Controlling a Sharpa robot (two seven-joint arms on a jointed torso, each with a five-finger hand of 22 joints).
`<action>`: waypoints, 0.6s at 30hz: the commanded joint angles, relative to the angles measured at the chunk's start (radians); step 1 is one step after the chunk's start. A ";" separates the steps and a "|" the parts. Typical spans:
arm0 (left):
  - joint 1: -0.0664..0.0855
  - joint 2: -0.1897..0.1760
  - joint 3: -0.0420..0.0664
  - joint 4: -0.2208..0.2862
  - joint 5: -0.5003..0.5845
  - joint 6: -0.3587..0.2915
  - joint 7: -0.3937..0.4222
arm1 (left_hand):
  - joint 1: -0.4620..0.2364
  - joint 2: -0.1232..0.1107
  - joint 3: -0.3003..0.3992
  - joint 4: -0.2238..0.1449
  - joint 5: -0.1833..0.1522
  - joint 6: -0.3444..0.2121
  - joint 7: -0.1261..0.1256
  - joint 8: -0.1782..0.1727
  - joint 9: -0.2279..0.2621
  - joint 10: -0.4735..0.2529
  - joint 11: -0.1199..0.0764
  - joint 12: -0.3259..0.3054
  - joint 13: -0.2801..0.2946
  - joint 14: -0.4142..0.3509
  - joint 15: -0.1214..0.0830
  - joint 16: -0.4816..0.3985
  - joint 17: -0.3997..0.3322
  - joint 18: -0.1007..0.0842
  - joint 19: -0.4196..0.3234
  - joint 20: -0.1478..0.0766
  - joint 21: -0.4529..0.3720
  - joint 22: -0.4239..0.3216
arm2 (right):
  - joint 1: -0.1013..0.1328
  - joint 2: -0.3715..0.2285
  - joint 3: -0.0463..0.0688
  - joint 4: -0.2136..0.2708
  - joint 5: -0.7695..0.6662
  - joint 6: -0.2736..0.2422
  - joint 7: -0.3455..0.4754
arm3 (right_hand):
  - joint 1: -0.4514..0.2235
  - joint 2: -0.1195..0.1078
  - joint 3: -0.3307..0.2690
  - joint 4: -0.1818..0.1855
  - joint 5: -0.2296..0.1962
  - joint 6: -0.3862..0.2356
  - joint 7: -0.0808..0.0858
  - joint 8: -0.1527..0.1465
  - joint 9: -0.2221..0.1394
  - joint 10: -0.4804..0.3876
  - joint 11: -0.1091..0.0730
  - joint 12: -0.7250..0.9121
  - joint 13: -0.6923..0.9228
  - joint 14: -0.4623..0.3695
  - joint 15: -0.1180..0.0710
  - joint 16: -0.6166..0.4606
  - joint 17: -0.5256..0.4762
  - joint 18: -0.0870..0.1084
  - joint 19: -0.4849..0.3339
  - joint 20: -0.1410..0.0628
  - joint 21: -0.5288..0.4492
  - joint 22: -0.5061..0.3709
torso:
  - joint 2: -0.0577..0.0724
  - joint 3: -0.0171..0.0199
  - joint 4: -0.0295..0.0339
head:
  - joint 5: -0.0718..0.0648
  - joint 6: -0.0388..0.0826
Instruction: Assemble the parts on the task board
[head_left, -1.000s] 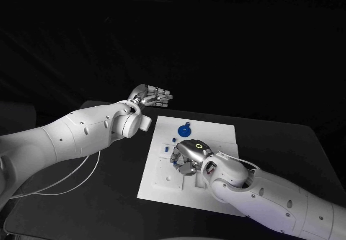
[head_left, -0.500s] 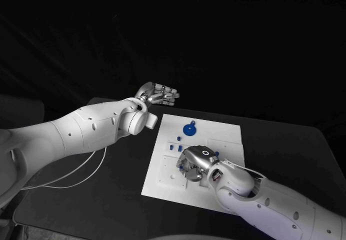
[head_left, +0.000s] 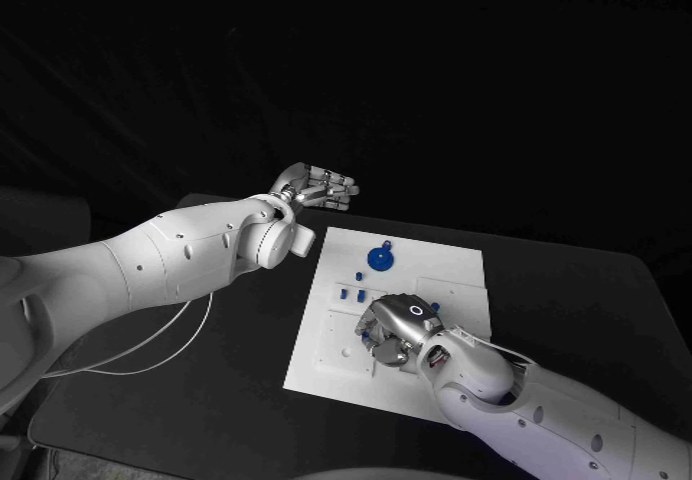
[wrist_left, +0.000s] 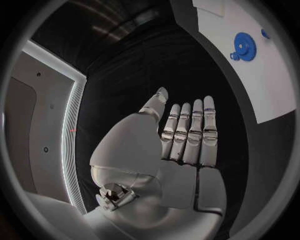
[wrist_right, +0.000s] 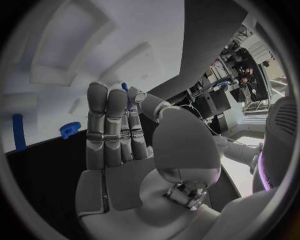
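Task board (head_left: 447, 275): white plate, laid at the middle of the black table (head_left: 216, 400). Blue gear (head_left: 379, 259) was seen near the board's far end, with small blue pegs (head_left: 348, 294) in front of it, slightly to the left. Right hand (head_left: 392, 328) was lowered over the board's middle, hiding the recesses beneath it; in the right wrist view a small blue part (wrist_right: 125, 88) appeared to be pinched between thumb and fingertips, though poorly seen. Left hand (head_left: 319, 188) was held off the board beyond its far left corner, fingers straight and pressed together, nothing held.
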 joint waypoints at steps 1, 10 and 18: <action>0.000 0.000 0.001 0.002 -0.003 0.017 0.013 | 0.001 0.007 -0.005 -0.003 0.003 -0.003 0.004 -0.003 -0.001 -0.006 0.004 -0.002 -0.001 -0.003 0.005 -0.001 -0.001 0.012 0.005 0.000 0.003 -0.001 | -0.003 0.002 0.000 0.000 -0.033 -0.063 -0.005 | 0.006 -0.002 0.009 0.000 -0.003 0.009 -0.001 0.002 -0.001 0.035 -0.027 0.003 0.001 -0.001 -0.008 0.005 -0.002 0.025 0.007 -0.001 -0.007 0.004 | 0.000 -0.0006 0.0003 | 0.003 0.003; -0.003 -0.002 0.001 0.004 -0.003 0.018 0.013 | 0.001 0.007 -0.005 -0.003 0.003 -0.003 0.004 -0.003 -0.001 -0.006 0.004 -0.002 -0.001 -0.003 0.005 -0.001 -0.001 0.012 0.005 0.000 0.003 -0.001 | -0.011 0.010 0.000 -0.008 -0.043 -0.109 -0.016 | 0.006 -0.008 0.020 0.004 -0.003 0.012 -0.002 0.001 -0.001 0.037 -0.027 0.002 0.001 -0.001 -0.008 0.008 -0.004 0.027 0.011 -0.001 -0.013 0.016 | 0.000 0.0000 0.0007 | 0.008 0.002; -0.004 -0.002 0.001 0.005 -0.004 0.019 0.012 | 0.001 0.009 -0.006 -0.004 0.002 -0.003 0.004 -0.003 -0.001 -0.007 0.004 -0.002 -0.001 -0.005 0.005 -0.001 -0.001 0.012 0.005 0.000 0.003 -0.004 | -0.014 0.015 0.000 -0.031 -0.042 -0.102 -0.021 | 0.007 -0.008 0.021 0.005 -0.004 0.012 -0.002 0.002 -0.001 0.037 -0.027 0.002 0.001 -0.001 -0.008 0.008 -0.004 0.027 0.012 -0.001 -0.014 0.018 | 0.000 -0.0007 0.0005 | 0.012 0.000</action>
